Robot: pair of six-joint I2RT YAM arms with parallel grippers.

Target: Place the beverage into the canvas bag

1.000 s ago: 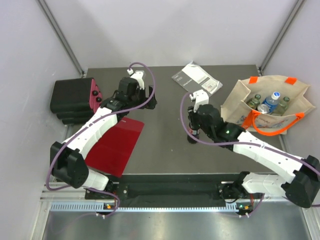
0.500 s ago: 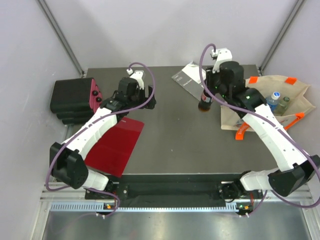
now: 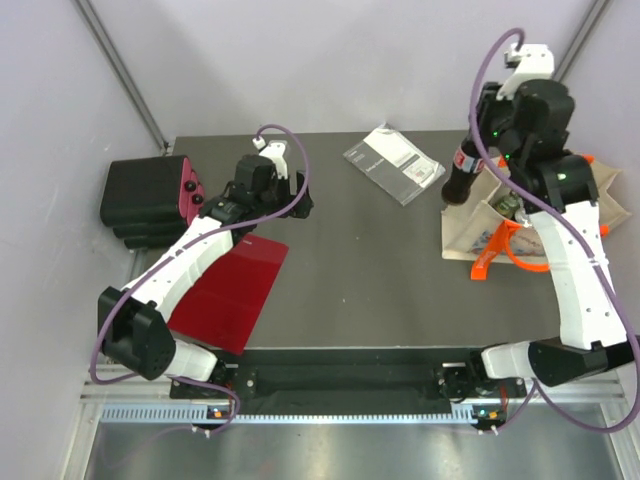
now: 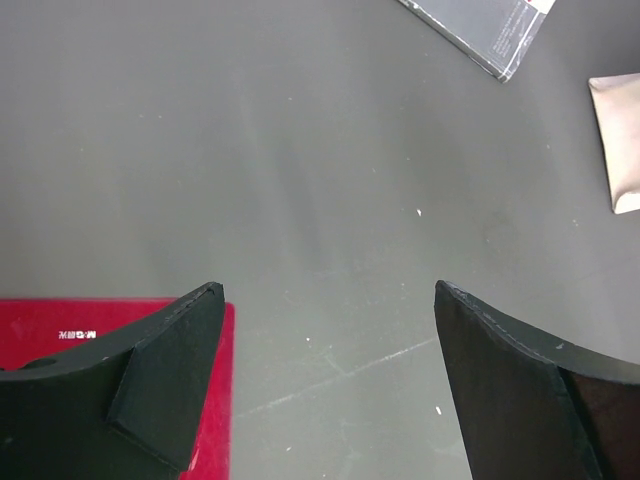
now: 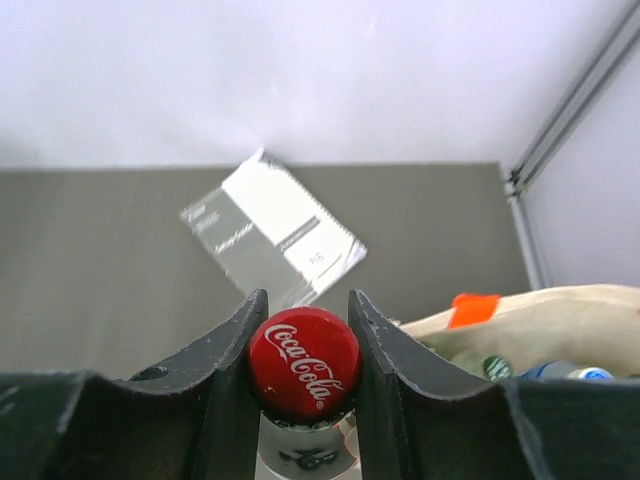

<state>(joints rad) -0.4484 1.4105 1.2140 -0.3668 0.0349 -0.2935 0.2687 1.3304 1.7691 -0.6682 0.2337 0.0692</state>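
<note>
Beverage (image 3: 461,182): one dark bottle, red cap reads "Coca-Cola" | place: aloft beside canvas bag (image 3: 462,230) left rim | right tool (image 5: 305,305): pinching its neck | left tool (image 4: 328,288): spread, empty, over desk (image 3: 350,285)

Grey packet (image 3: 393,163) at the back — red folder (image 3: 235,290) near black case (image 3: 145,195), left.

Looking down on the whole table (image 3: 350,290) from overhead; from left wrist, close, downward; from right, outward; sharing the packet (image 3: 393,163).
</note>
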